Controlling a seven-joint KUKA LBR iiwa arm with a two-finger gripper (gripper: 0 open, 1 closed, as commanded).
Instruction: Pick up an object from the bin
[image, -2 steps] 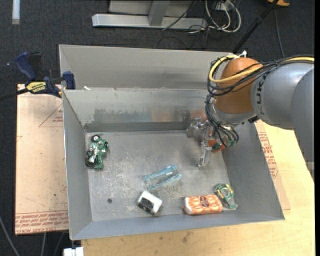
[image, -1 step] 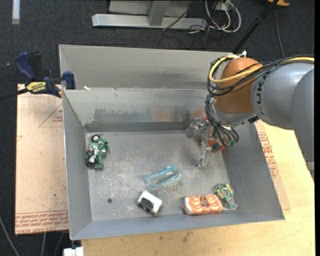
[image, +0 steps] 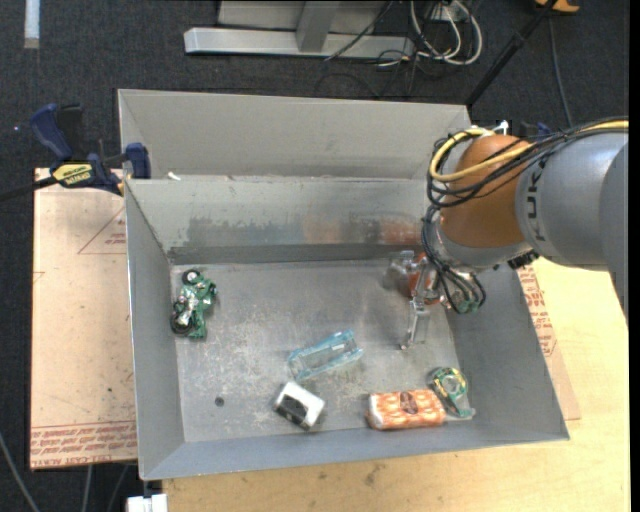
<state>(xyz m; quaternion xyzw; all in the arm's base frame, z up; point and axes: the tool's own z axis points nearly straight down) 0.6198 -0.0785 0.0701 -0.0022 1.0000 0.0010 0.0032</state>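
gripper (image: 412, 325) hung low over the floor of the bin (image: 150, 300), right of centre; open or closed, couldn't tell. nearest: clear plastic piece (image: 325, 355) just left, orange packet (image: 405, 410) by front wall.

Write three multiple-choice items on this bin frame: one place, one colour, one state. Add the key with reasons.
1. In the grey metal bin, the green-and-black toy lies:
A) at the left side
B) in the front right corner
C) on the back rim
2. The flat patterned packet by the front wall is:
A) blue
B) orange
C) purple
3. The clear plastic piece is:
A) lifted
B) leaning on the back wall
C) lying on the floor

Key: 1 A, it sits near the left wall; 2 B, its wrapper is orange; 3 C, it lies mid-floor, apart from the gripper.
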